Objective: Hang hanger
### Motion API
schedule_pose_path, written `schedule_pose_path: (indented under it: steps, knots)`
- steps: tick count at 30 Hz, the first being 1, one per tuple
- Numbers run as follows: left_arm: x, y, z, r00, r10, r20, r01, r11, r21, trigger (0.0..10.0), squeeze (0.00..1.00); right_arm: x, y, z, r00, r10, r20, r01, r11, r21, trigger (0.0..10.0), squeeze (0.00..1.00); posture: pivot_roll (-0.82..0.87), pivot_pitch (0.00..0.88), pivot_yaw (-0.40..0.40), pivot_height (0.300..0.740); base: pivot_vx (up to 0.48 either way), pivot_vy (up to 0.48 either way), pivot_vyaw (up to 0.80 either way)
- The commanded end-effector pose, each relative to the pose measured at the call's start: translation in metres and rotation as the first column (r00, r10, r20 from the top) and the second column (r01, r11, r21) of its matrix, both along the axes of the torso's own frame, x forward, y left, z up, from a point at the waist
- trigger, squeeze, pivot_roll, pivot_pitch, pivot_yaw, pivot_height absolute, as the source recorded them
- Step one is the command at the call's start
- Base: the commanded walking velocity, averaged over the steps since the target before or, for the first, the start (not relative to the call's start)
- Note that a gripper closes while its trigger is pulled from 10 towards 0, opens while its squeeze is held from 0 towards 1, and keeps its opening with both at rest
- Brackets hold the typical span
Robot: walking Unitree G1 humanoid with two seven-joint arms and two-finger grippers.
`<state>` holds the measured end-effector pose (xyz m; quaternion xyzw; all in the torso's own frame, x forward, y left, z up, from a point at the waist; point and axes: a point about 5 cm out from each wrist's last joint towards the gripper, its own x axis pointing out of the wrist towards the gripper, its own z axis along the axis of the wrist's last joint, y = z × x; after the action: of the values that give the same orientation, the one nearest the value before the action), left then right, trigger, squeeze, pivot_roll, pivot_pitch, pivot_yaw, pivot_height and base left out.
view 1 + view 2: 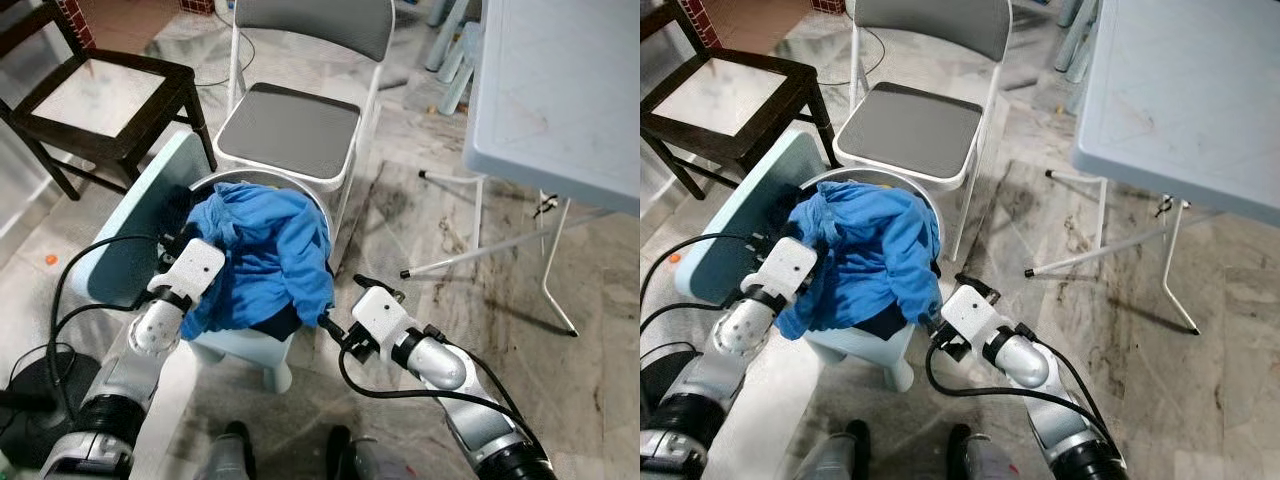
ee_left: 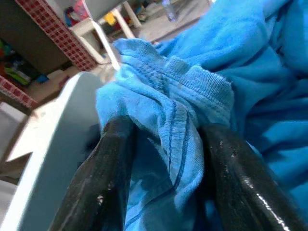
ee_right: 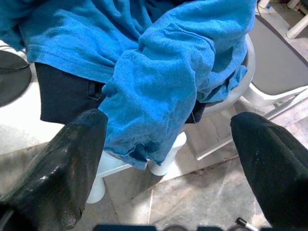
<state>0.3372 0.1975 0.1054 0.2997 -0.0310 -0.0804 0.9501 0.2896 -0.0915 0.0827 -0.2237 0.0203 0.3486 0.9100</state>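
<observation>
A crumpled blue garment (image 1: 265, 255) lies heaped in a round tub on a small pale-blue plastic chair (image 1: 140, 215), over a dark piece of clothing (image 3: 67, 91). My left gripper (image 1: 175, 243) sits at the heap's left side, shut on a bunched fold of the blue garment (image 2: 168, 110) that is squeezed between both black fingers (image 2: 113, 159). My right gripper (image 1: 342, 300) is open at the chair's front right corner, beside the hanging edge of the blue cloth (image 3: 154, 96). Nothing sits between its fingers. I see no hanger.
A grey-seated white folding chair (image 1: 290, 125) stands right behind the plastic chair. A dark wooden chair (image 1: 95, 100) is at the far left, and a grey folding table (image 1: 560, 90) with white legs (image 1: 555, 270) stands on the right. The marble floor to the right is open.
</observation>
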Motion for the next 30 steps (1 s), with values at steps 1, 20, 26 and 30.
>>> schedule_pose_path:
  steps: [1,20,26,30]
  knots:
    - [-0.003,0.0,-0.009,0.999,0.0,-0.043,0.0,1.0,-0.004,0.0,0.0,-0.003,-0.004,-0.007,1.0,-0.014,-0.028,0.013,1.0,-0.018,10.0,0.0,0.13,0.284,-0.082,0.74,0.0,0.0,0.0]
    - [0.004,0.01,0.006,0.999,0.029,0.027,-0.026,0.991,-0.129,0.0,0.0,0.001,-0.006,-0.006,0.999,-0.042,-0.021,0.041,0.999,-0.02,10.0,0.0,0.13,0.279,-0.077,0.74,0.0,0.0,0.0]
    - [0.008,0.001,0.029,0.994,-0.015,0.104,0.046,0.951,-0.305,0.0,0.0,0.003,-0.007,-0.006,0.999,-0.049,-0.019,0.048,0.999,-0.016,10.0,0.0,0.13,0.272,-0.077,0.74,0.0,0.0,0.0]
    - [0.008,-0.009,0.04,0.989,-0.088,0.123,0.132,0.898,-0.42,0.0,0.0,0.004,-0.007,-0.005,0.998,-0.053,-0.017,0.052,0.999,-0.01,10.0,0.0,0.13,0.267,-0.077,0.74,0.0,0.0,0.0]
